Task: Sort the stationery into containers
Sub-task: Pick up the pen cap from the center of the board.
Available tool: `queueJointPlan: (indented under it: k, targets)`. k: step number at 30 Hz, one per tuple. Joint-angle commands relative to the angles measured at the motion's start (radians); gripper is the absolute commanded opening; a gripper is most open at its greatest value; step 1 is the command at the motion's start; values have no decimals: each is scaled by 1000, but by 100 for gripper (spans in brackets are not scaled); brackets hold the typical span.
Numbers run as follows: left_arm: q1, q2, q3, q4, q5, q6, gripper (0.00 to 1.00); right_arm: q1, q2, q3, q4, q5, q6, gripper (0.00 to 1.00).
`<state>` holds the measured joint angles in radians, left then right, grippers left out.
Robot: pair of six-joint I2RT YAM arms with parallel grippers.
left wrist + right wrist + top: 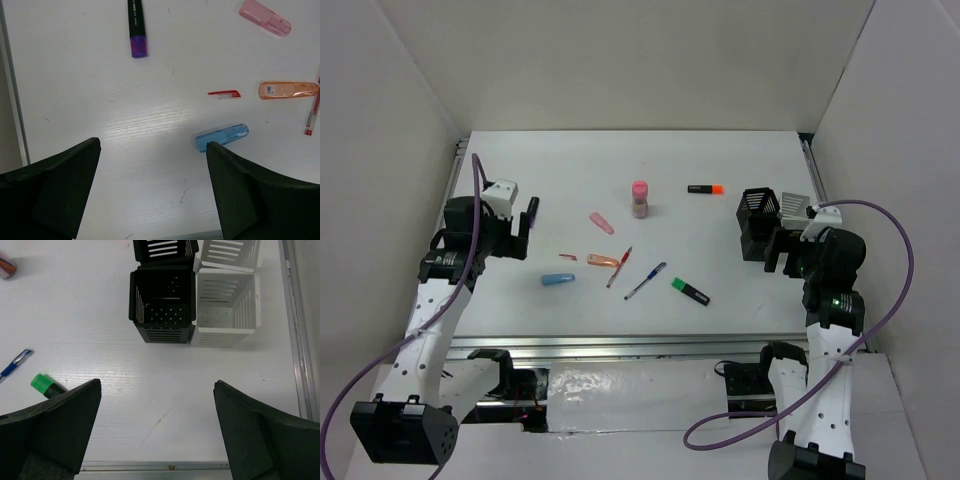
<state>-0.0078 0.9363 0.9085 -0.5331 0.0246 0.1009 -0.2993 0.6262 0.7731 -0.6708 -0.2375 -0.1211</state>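
Red pen [619, 267], green-and-black highlighter [691, 291] and blue translucent cap [221, 137] lying loose on the middle of white table [570, 170], black slotted square cup [162, 305] standing against white slotted box [227, 307] at right side, left gripper [152, 145] and right gripper [157, 383] both hanging wide open, empty.

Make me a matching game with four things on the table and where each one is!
Things:
1. blue cap
2. green highlighter
3. orange highlighter
4. pink-topped cylinder

Places, seen from the top camera:
A. standing upright on its end
B. lying closest to the black cup
C. lying left of the red pen, by a small red clip
D. lying just right of the blue pen

Right pairs: 1-C, 2-D, 3-B, 4-A.
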Motion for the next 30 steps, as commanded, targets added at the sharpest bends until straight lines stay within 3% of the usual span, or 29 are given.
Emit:
queueJointPlan:
  k: [1, 7, 12, 17, 20, 25, 30]
  targets:
    - [3, -16, -19, 18, 63, 49, 99, -6, -3, -3, -1, -13, -8, 100]
    - [5, 10, 4, -51, 260, 239, 97, -6, -6, -5, 0, -13, -9, 100]
    - [3, 73, 46, -76, 333, 325, 95, -6, -5, -3, 2, -8, -8, 100]
    - [3, 304, 205, -215, 389, 595, 94, -6, 7, -1, -1, -20, -12, 100]
    - [3, 447, 303, -320, 416, 727, 88, -4, 20, 3, -4, -25, -14, 100]
    - [2, 604, 383, -312, 406, 819, 78, -11, 23, 12, -12, -45, -12, 100]
    - [-3, 734, 423, -343, 468, 968, 57, -17, 53, 40, -27, -65, -18, 100]
